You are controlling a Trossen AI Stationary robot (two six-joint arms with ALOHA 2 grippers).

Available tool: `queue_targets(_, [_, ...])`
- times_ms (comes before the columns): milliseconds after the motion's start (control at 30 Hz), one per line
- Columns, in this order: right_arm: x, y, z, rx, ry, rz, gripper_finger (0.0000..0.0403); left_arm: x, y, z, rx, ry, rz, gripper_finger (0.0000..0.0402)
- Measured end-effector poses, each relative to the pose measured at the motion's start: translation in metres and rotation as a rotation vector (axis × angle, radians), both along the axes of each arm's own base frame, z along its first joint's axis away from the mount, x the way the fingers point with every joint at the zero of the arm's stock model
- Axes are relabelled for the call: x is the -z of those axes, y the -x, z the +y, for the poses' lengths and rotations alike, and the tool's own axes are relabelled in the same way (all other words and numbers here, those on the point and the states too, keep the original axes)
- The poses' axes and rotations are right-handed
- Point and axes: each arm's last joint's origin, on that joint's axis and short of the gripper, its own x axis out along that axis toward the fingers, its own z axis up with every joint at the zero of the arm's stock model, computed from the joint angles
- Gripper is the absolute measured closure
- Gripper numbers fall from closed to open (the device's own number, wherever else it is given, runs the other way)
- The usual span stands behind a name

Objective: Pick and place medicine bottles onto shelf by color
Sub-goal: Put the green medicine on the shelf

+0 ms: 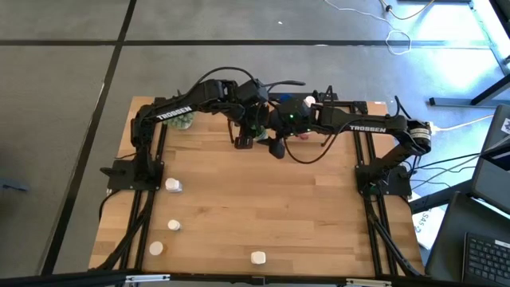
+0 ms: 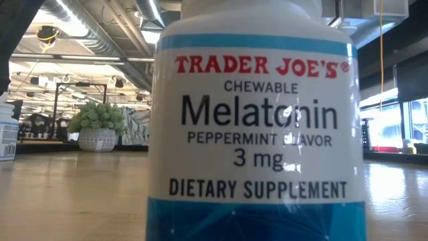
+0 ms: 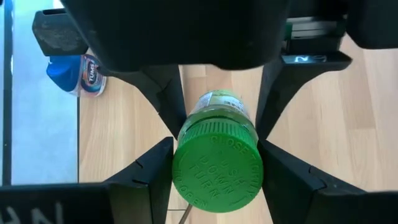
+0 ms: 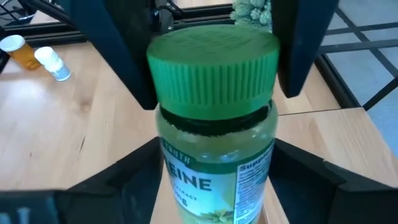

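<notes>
A green bottle (image 4: 214,155) with a green cap (image 3: 216,165) hangs above the far middle of the table (image 1: 263,199). My left gripper (image 3: 216,180) is shut on it; in the high view it shows as my left gripper (image 1: 250,132). My right gripper (image 4: 214,186) is open, one finger on either side of the bottle's body, and I see no touch; from above it shows as my right gripper (image 1: 273,137). Several white medicine bottles (image 1: 173,185) stand on the near left of the table. The arms hide the shelf. My left gripper pinches the green cap's ribbed side (image 3: 177,163) between its two fingers (image 3: 152,177). The fingers slant down from the table's left side, and the cap's top faces the wrist. The body (image 4: 211,174) sticks out below the fingers, lifted clear of the table.
A white melatonin bottle (image 2: 257,127) stands right before the low camera and blocks most of that view. A potted green plant (image 2: 97,126) sits at the far left. A blue bottle (image 3: 74,73), an orange one (image 4: 20,53) and a small one (image 4: 55,63) stand on the wood.
</notes>
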Motion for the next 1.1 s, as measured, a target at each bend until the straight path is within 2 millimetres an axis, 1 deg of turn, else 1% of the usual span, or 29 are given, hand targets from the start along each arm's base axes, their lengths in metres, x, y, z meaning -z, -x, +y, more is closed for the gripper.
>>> queue_targets(233, [0.000,0.000,0.000,0.003,0.001,-0.005,0.0194,0.000,0.000,0.000,-0.002,0.000,0.000,0.0218])
queue_targets(333, [-0.001,0.000,-0.001,0.006,0.002,-0.009,0.0206,0.000,0.000,0.000,-0.002,-0.001,0.001,0.0218])
queue_targets(500, [-0.001,-0.001,-0.001,0.007,0.003,-0.012,0.0202,0.000,0.000,-0.001,0.002,-0.010,0.007,0.0217])
queue_targets(700, [-0.001,-0.001,-0.001,0.003,0.010,-0.014,0.0201,0.000,-0.001,-0.007,-0.013,-0.063,0.023,0.0195])
queue_targets(867, [-0.001,-0.001,-0.001,0.002,0.009,-0.016,0.0202,0.000,-0.002,-0.014,-0.024,-0.111,0.034,0.0186])
queue_targets(1100, [-0.001,-0.001,0.000,-0.005,-0.006,-0.014,0.0202,0.000,-0.003,-0.023,0.014,-0.084,0.035,0.0185])
